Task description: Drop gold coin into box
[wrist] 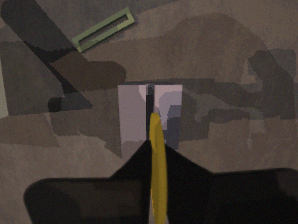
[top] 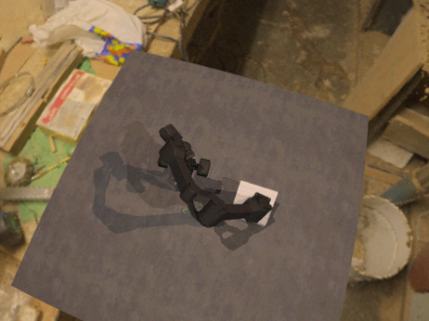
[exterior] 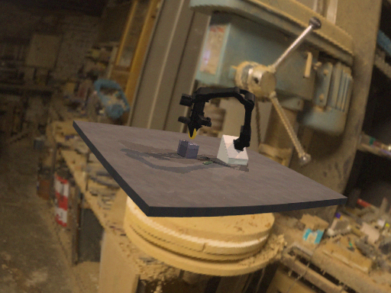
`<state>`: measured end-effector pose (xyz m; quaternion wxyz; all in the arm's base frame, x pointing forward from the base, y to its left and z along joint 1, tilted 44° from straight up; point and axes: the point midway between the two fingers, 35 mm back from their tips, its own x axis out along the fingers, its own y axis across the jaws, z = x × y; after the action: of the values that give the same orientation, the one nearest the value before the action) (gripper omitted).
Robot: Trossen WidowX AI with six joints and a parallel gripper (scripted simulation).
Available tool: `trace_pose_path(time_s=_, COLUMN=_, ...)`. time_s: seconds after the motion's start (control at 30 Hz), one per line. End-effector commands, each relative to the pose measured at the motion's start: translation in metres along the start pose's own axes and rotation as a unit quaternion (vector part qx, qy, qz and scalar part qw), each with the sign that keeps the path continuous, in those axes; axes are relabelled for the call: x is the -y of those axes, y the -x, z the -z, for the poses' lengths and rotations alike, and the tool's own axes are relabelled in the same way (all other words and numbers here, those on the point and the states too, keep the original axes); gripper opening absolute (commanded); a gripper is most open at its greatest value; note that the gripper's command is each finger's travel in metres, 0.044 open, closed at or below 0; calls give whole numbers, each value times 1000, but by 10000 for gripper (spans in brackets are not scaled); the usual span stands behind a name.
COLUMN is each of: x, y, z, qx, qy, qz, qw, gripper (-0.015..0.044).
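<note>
I've got the coin (wrist: 158, 165) edge-on, thin gold disc, vertical, pinched in the gripper (wrist: 152, 150). It hangs just above the box (wrist: 150, 114), lower edge lined up w/ the slot (wrist: 149, 100), not in yet. Box is small, grey, closed, dark narrow slot across lid. Holder (wrist: 103, 30), green rectangular frame, lies flat and vacant, apart from box.

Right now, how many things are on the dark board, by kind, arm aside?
Coin: 1, held in the gripper
Box: 1, grey, slotted
Holder: 1, green, vacant
Total: 3
</note>
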<state>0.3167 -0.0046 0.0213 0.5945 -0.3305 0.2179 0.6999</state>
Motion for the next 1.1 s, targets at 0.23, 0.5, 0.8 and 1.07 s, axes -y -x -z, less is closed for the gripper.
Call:
trace_pose_path(time_s=0.23, x=0, y=0, z=-1, qx=0, qy=0, qz=0, qw=1000, gripper=0)
trace_pose_path(time_s=0.5, x=1, y=-1, z=4, qx=0, qy=4, qz=0, qw=1000, gripper=0)
trace_pose_path(time_s=0.8, x=1, y=0, z=4, qx=0, qy=3, qz=1, qw=1000, gripper=0)
trace_pose_path(time_s=1.07, x=1, y=-1, z=4, qx=1, qy=3, qz=1, qw=1000, gripper=0)
